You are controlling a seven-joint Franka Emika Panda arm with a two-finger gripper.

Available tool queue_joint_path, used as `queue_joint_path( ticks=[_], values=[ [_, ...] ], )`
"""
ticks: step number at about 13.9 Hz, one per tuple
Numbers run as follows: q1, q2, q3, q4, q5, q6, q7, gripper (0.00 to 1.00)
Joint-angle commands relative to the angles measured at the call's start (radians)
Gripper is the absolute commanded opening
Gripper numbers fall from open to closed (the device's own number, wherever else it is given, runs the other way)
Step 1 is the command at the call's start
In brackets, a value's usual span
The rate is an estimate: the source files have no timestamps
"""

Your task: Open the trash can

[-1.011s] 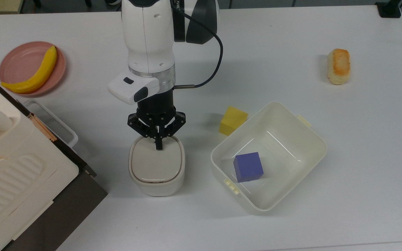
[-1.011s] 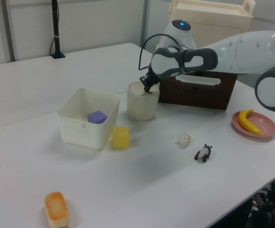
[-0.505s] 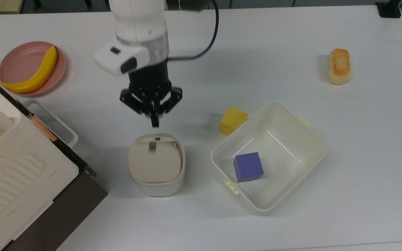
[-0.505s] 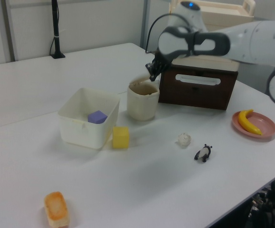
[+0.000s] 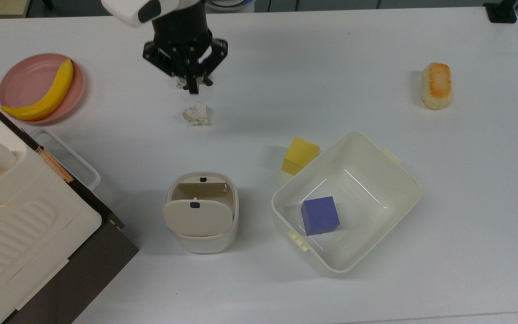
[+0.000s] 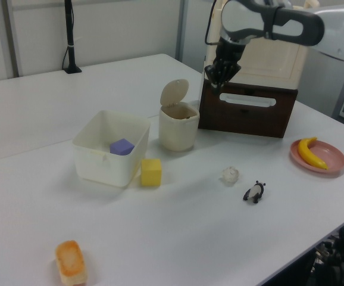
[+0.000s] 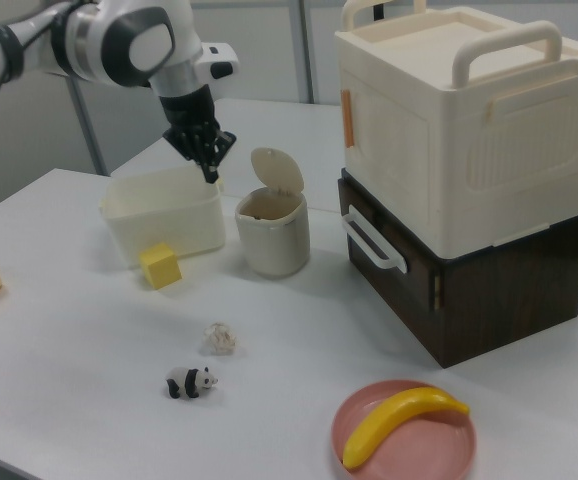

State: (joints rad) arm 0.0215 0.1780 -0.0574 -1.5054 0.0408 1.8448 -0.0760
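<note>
Cream plastic is seen in the top view: the trash can (image 5: 201, 211) sits between the brown cabinet (image 5: 83, 252) and the tub (image 5: 403, 180), lid (image 5: 197, 218) raised, interior exposed. The gripper (image 5: 192, 85) hangs well apart above the white table (image 5: 331, 67), fingers pressed together, nothing held. In the left view, the lid (image 6: 174, 93) stands upright; it is judged light, stiff, and best worked by its small button. In the right view, a plain grey wall is seen behind the table (image 7: 59, 330).
</note>
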Motion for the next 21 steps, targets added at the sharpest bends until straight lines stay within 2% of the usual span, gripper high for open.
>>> queue_joint_path(
  ticks=[1,3,4,5,6,7,8,9,13,21],
  values=[
    [0.009,-0.077,-0.004,-0.039,-0.059,-0.149,-0.013,0.00],
    [0.009,-0.098,-0.002,-0.042,-0.064,-0.200,-0.013,0.02],
    [0.006,-0.110,-0.002,-0.051,-0.064,-0.211,-0.013,0.06],
    [0.005,-0.118,-0.002,-0.055,-0.064,-0.213,-0.013,0.22],
    [0.003,-0.120,-0.002,-0.055,-0.064,-0.214,-0.013,0.31],
    [0.003,-0.120,-0.002,-0.055,-0.064,-0.214,-0.013,0.54],
    [0.005,-0.120,-0.004,-0.055,-0.067,-0.216,-0.013,0.86],
    [0.005,-0.120,-0.004,-0.055,-0.078,-0.219,-0.011,1.00],
    [0.009,-0.120,-0.001,-0.052,-0.131,-0.231,-0.013,1.00],
    [0.014,-0.118,0.002,-0.053,-0.131,-0.243,-0.013,1.00]
  ],
)
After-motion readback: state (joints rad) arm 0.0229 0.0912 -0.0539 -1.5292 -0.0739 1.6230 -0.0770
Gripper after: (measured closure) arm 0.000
